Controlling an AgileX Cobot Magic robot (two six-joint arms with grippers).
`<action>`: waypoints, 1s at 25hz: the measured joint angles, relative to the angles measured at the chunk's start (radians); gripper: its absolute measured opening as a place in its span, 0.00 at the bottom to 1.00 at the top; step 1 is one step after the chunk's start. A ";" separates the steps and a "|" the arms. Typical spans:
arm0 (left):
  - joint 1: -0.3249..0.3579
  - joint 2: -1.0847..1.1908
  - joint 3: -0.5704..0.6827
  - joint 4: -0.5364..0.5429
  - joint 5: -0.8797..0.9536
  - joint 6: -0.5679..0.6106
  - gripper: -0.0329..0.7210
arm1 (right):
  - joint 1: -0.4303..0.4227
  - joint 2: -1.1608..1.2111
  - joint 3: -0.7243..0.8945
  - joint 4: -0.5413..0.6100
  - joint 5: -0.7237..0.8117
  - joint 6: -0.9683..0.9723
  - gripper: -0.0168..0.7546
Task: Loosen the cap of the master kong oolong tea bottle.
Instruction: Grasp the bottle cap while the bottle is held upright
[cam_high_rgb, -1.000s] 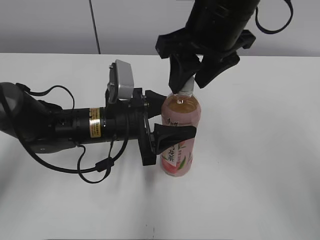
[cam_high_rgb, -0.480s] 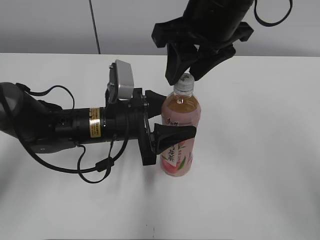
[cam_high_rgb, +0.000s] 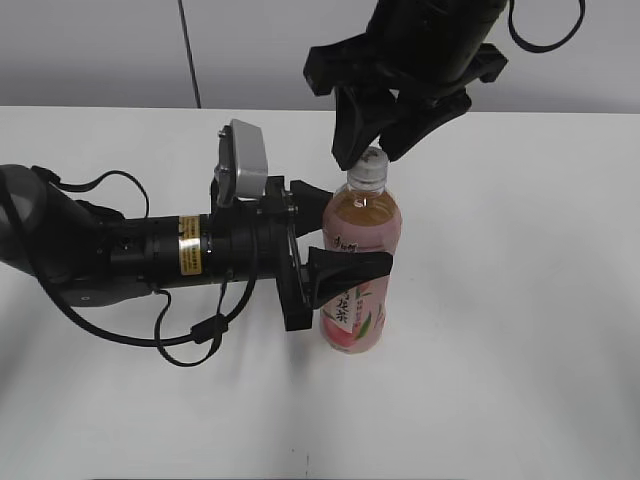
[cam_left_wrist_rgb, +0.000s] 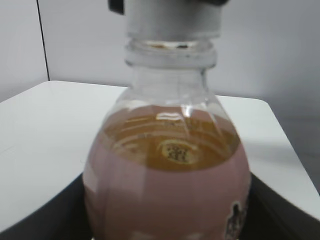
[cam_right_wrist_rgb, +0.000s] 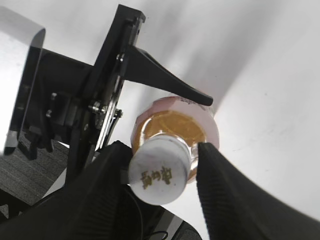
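Right hand (cam_right_wrist_rgb: 162, 165) straddles the cap (cam_right_wrist_rgb: 160, 172), fingers released; left hand (cam_high_rgb: 335, 235) grips the bottle (cam_high_rgb: 362, 262) (untwisted, seemingly).

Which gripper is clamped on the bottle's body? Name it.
The left gripper, reaching in from the side: its jaws press the master kong oolong tea bottle at the label. The right gripper hangs above, jaws open around the cap.

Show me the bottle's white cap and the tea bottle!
cap (cam_right_wrist_rgb: 160, 170), right wrist view, on its printed top.
tea bottle (cam_high_rgb: 357, 300), exterior view, on its pink label.
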 joint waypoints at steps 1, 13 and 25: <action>0.000 0.000 0.000 0.000 0.000 0.000 0.66 | 0.000 0.000 0.000 -0.005 0.000 0.000 0.51; 0.000 0.000 0.000 0.000 0.000 0.000 0.66 | 0.000 0.000 0.000 -0.002 0.000 -0.002 0.51; 0.000 0.000 0.000 0.000 0.000 0.000 0.66 | 0.000 0.000 0.031 -0.001 0.000 -0.017 0.51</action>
